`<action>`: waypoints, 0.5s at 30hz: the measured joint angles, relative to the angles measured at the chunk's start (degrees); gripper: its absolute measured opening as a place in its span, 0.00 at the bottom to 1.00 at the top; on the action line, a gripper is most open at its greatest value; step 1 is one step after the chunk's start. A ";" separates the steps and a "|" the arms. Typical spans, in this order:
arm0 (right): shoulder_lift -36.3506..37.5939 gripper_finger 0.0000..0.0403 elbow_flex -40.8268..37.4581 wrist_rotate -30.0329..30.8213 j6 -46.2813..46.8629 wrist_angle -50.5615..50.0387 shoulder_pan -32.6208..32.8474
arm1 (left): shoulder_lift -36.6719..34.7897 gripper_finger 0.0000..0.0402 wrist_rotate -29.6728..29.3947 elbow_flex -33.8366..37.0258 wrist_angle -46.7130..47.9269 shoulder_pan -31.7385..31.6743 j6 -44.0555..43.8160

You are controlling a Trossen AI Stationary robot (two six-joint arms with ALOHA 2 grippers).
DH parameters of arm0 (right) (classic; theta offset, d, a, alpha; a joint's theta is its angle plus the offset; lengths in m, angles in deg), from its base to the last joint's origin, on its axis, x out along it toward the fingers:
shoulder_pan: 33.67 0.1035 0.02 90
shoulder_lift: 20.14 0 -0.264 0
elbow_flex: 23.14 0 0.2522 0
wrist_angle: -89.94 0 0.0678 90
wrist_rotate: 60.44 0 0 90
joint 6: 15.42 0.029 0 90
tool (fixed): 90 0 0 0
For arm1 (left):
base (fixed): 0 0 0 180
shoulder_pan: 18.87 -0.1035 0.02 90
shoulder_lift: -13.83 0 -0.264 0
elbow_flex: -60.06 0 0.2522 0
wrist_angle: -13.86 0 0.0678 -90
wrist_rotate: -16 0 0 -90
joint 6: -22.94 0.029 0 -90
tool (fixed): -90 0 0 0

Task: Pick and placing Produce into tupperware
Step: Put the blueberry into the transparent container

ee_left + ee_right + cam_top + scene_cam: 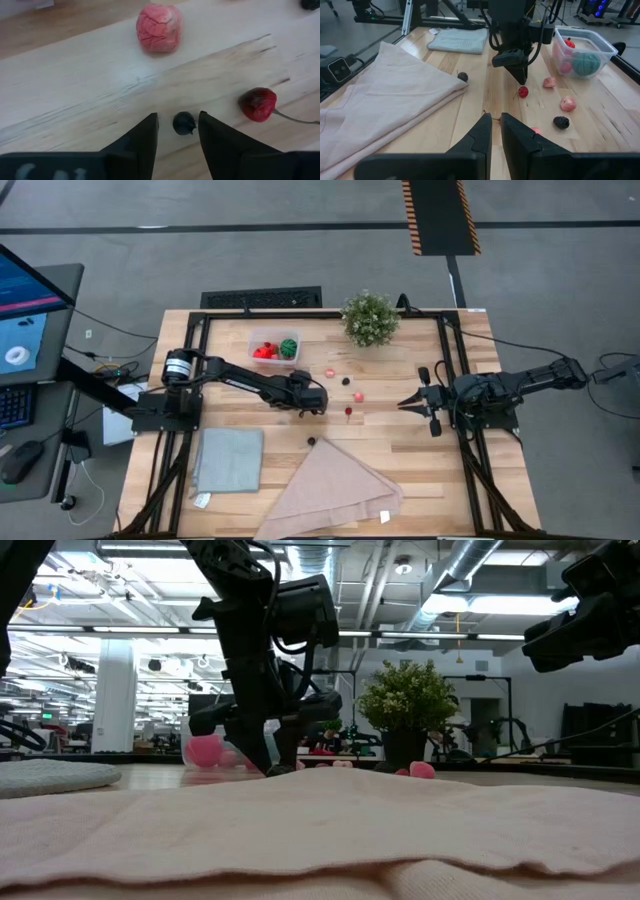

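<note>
text: none legible | gripper body point(35, 170): pale marks, perhaps characters, too blurred to read
</note>
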 joint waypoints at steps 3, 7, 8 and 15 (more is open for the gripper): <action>0.00 0.16 0.00 0.00 -0.01 0.00 0.01 | 0.00 0.25 -0.11 0.04 0.22 -0.02 -0.09; 0.00 0.16 0.00 0.00 0.01 -0.02 0.00 | 0.00 0.15 -0.55 0.06 0.48 -0.04 -0.36; -0.02 0.16 0.00 0.00 0.01 -0.02 0.00 | 0.00 0.13 -0.61 0.06 0.48 -0.04 -0.40; 0.00 0.16 0.00 0.00 0.01 0.00 0.01 | -0.04 0.09 -0.82 -0.98 2.80 -0.02 -1.58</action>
